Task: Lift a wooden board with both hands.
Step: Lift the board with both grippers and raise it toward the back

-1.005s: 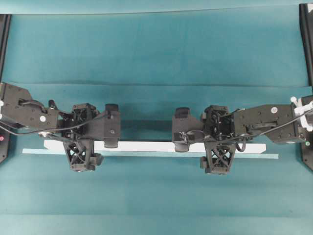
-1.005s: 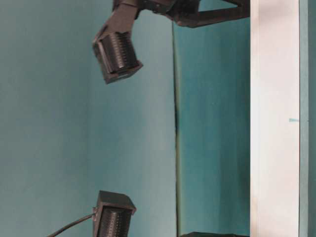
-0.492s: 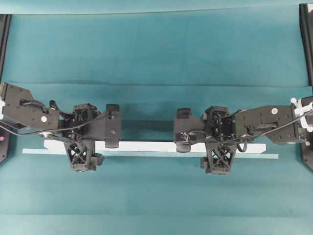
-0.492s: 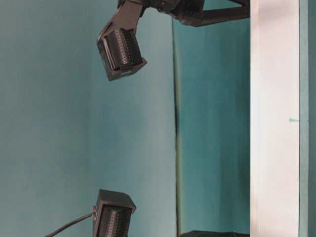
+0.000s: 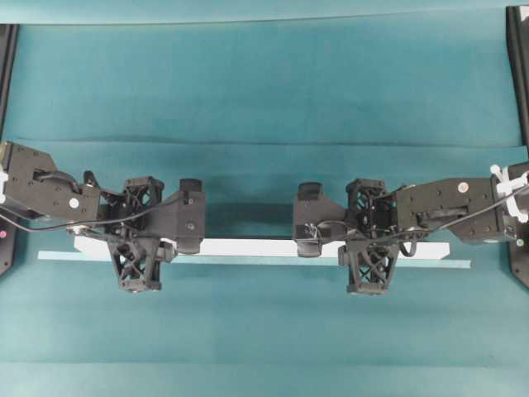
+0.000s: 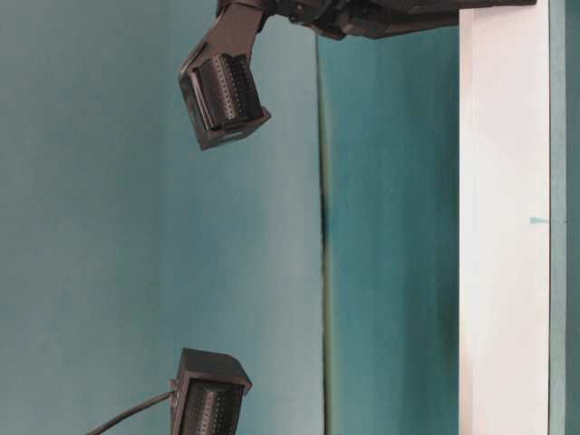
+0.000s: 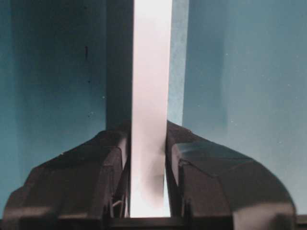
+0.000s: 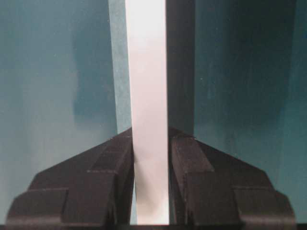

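The wooden board [image 5: 248, 246] is a long white plank lying left to right on the teal cloth. My left gripper [image 5: 139, 240] straddles it near its left end, and my right gripper [image 5: 368, 241] near its right end. In the left wrist view the board [image 7: 149, 72] runs between the black fingers [image 7: 112, 163], which press against both long edges; the left gripper [image 7: 148, 143] is shut on it. The right wrist view shows the same: the right gripper [image 8: 149, 143] is shut on the board [image 8: 146, 62]. The table-level view shows the board [image 6: 503, 227] as a white band.
A thinner pale teal strip [image 5: 50, 255] lies along the board's near edge and sticks out past both ends. Black frame posts [image 5: 517, 66] stand at the side edges. A fold in the cloth [image 5: 264, 142] crosses behind the arms.
Both grippers have closed from wide open onto the board's long edges. The arms stay over the same spots, and the board lies where it was.
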Tool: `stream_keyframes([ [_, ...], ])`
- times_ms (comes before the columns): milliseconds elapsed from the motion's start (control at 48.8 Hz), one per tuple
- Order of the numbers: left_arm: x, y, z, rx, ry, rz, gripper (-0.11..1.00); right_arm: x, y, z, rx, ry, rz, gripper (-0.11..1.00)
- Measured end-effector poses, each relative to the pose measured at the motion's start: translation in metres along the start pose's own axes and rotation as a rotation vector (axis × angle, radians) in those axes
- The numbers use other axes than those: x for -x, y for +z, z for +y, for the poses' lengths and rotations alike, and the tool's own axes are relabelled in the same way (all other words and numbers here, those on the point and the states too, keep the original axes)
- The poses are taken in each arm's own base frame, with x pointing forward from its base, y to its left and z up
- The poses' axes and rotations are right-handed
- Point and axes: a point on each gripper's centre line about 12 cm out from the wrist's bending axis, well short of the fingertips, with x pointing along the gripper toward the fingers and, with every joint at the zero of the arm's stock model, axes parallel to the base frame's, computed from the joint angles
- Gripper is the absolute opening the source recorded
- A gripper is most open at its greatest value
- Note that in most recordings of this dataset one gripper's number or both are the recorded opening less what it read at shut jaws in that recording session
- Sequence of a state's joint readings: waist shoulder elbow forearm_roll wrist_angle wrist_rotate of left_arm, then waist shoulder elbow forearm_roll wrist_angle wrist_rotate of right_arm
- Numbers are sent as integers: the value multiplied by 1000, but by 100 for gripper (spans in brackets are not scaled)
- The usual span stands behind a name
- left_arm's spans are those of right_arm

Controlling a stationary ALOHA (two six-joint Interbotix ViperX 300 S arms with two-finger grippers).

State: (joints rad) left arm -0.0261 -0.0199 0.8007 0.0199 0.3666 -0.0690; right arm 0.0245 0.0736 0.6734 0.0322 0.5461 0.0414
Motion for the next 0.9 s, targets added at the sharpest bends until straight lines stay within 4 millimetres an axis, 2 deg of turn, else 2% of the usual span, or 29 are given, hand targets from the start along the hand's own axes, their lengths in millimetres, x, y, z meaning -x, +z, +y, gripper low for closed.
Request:
stream_keyframes([
  [472,5,4,0,3,1,-6,17,4,3,0,0,0,21,21],
  [697,32,11,0,0,4,11,17,25,15,2,2,2,25,21],
  [902,68,22,2,7,10,16,17,62,28,-4,-14,-1,43,21],
])
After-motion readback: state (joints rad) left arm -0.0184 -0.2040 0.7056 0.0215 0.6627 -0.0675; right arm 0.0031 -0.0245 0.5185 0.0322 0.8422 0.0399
